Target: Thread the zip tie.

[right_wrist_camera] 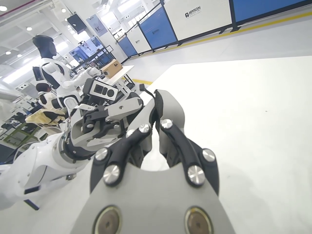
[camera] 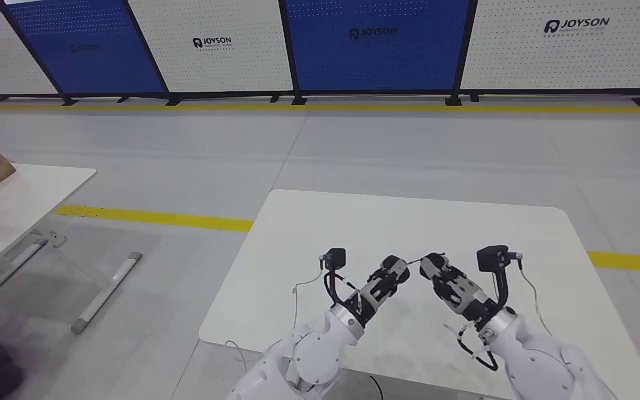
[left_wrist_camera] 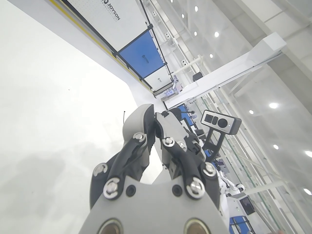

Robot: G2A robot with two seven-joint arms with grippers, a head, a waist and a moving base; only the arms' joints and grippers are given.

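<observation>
The zip tie (right_wrist_camera: 141, 87) was seen pinched in the closed right end effector (camera: 428, 264), nearly tip to tip with the shut left end effector (camera: 400, 267) at lower centre above the tabletop (camera: 500, 225) (its head sticking out free), so threading was judged not yet done.

White table (camera: 300, 255) | behind: blue and white perforated panels (camera: 378, 45) | floor: yellow line (camera: 150, 215), grey bar (camera: 105, 293) | far left: second white table (camera: 40, 195)
</observation>
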